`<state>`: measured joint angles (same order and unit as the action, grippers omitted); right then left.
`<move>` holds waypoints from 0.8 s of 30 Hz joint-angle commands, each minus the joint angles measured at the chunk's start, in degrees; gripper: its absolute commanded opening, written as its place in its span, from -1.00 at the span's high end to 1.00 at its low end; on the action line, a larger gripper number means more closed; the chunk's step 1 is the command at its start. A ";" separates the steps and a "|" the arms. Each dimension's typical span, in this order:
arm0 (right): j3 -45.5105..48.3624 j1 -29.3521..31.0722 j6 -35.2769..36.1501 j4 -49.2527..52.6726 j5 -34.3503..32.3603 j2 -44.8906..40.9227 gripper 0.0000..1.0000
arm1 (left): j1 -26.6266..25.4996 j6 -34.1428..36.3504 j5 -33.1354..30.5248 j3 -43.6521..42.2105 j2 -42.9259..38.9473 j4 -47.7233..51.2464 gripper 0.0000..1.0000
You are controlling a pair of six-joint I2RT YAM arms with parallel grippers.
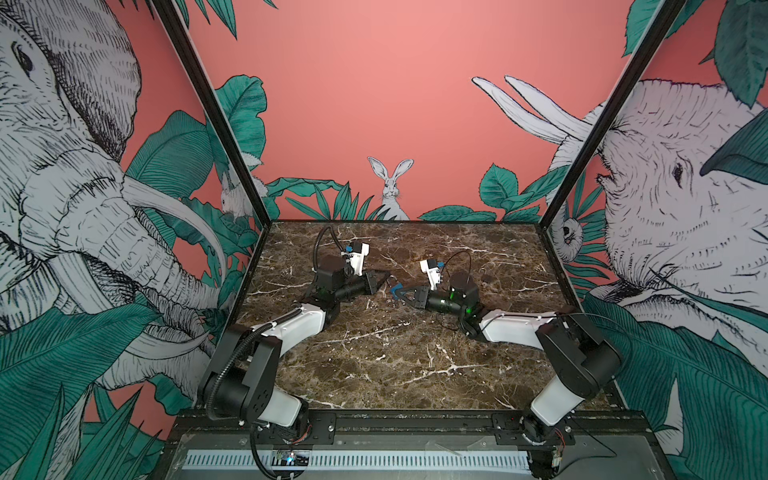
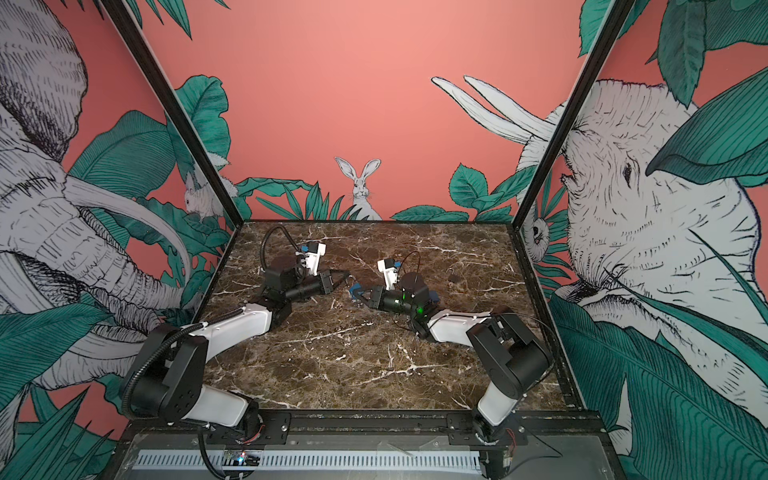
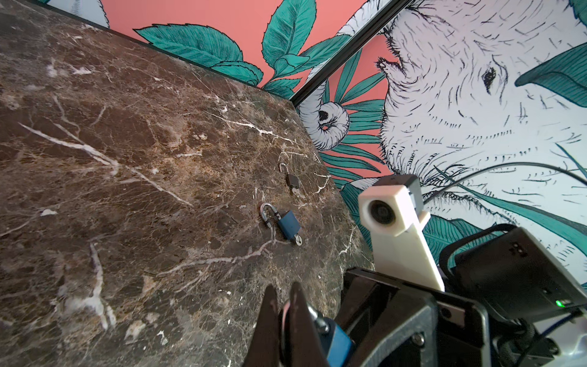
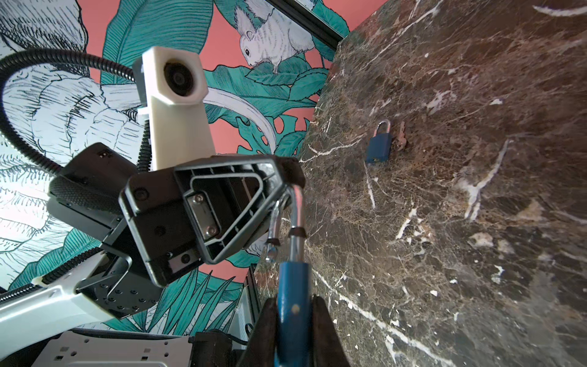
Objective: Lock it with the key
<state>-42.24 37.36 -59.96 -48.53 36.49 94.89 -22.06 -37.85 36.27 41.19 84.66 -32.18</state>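
Holding, right pincer [image 4: 292, 305]: jaws closed narrow on the body of the blue padlock [image 4: 293, 282], one finger on each flat face
Holding, left pincer [image 4: 290, 179]: fully closed at the bend of the shackle [image 4: 297, 203]; looks like a pinch on the steel, though the fingertips hide part of the contact
Lock position: mid-frame in both top views, bridging the two pincer tips, which point at each other; it is well clear of the table [image 1: 374, 353]
Long axis: body to shackle bend runs from the right pincer up-left toward the left pincer in a top view, so the two arms sit on one line, one at each end of the lock
Shackle state: open; the free leg ends beside the top of the body, apart from it and not over its hole
Key: none visible on the held lock; its keyway end is out of view, so cannot tell whether one is inserted
Nearer arm: both equally at the lock; neither is near any loose key
Next move (judgement): swing the free leg over its hole, then close the gap along that shared axis
Risk (judgement): any sideways offset between the pincers jams the leg on the body's rim
Bystanders: second blue padlock [image 3: 288, 222] and dark padlock [image 3: 293, 181] lie close together, toward the right of the top views
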 commanded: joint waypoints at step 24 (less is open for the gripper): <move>-3.63 -2.65 0.96 -5.21 8.56 -2.56 1.00 | 3.70 1.13 1.13 -3.97 -4.81 5.56 0.72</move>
<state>-45.67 35.09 -61.45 -53.71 42.54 95.13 -19.88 -38.68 38.17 38.37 84.95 -29.71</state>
